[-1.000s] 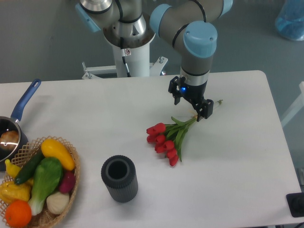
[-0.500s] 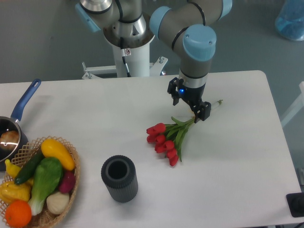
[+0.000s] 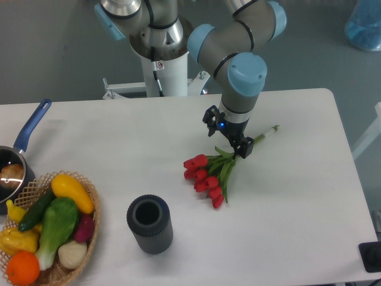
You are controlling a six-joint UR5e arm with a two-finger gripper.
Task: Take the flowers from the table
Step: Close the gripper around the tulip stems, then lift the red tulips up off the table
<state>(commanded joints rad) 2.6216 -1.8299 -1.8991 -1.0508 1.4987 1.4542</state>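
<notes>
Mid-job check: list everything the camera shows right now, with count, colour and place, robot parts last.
flowers: one bunch, red buds, green stems, lying mid-table
table: one, white, fills the lower two thirds of the view
cylinder cup: one, dark grey, upright, front centre
wicker basket: one, tan, front left, holding mixed vegetables
saucepan: one, blue handle, left edge
blue object: one, top right, partly cut off
black object: one, bottom right corner
robot arm: one, grey and light blue
hand: one, black, low over the stems; grip unclear
</notes>
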